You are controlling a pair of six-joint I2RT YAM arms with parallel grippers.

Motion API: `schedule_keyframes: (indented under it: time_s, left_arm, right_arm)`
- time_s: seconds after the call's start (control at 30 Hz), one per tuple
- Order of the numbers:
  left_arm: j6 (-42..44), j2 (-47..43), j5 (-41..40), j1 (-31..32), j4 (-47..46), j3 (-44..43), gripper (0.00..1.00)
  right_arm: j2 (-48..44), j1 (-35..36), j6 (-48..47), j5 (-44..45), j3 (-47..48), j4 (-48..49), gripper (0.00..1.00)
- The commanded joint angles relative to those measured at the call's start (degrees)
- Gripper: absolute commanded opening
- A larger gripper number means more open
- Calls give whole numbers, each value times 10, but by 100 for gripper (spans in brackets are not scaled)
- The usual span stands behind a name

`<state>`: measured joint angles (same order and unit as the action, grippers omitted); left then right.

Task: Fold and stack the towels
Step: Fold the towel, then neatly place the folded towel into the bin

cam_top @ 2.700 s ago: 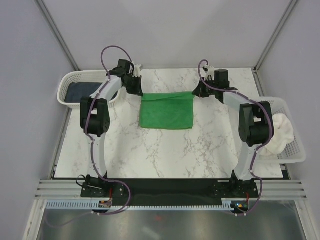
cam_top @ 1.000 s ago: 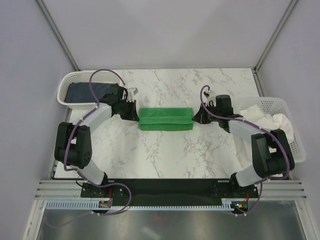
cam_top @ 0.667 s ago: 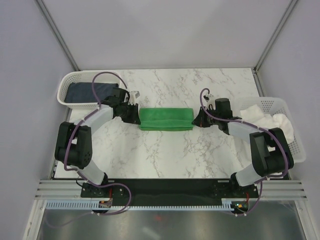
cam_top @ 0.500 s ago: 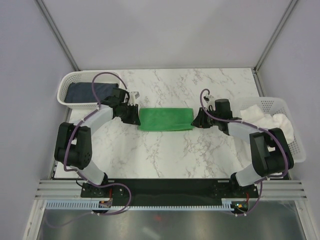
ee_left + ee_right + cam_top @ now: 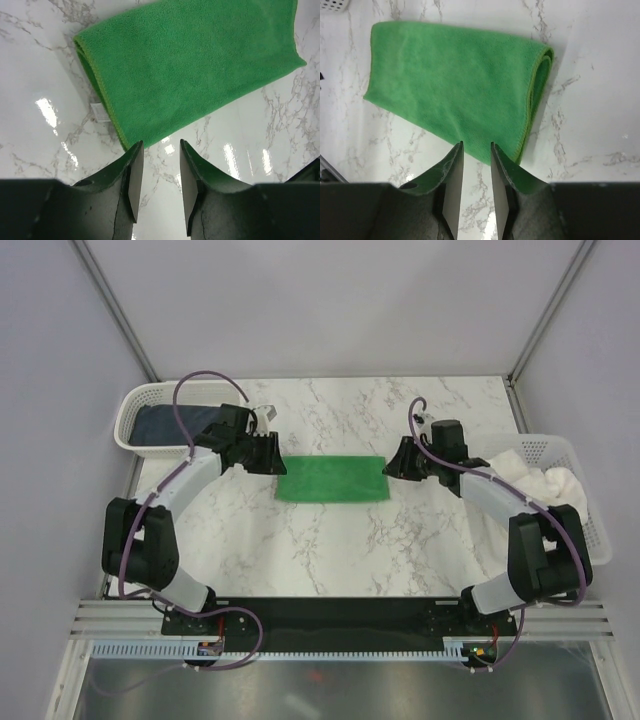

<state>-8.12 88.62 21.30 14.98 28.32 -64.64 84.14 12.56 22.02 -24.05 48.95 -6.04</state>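
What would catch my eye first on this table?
A bright green towel, folded into a flat strip, lies mid-table on the white marble table. The left fingers and right fingers hover parted and empty beside its two ends. A navy towel sits in the far-left basket, a fluffy white towel in the right basket.

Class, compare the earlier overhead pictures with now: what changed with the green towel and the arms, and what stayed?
The green towel was folded, far edge toward near edge, into a narrow strip. The left end effector and right end effector then opened, released its ends and drew back. The navy towel and white towel stayed in their baskets.
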Motion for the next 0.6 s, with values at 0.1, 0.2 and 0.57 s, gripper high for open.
schedule_keyframes:
  time_s: [0.1,0.2,0.57]
  left_arm:
    - [-79,78,2,5,-51,14,41]
    - [-86,76,-29,4,-51,26,43]
    - [-88,115,-39,-30,-27,-40,59]
  right_arm:
    - [88,4,61,-40,-15,56,33]
    - [110,4,56,-34,-38,86,33]
    - [84,3,31,-15,-20,45,31]
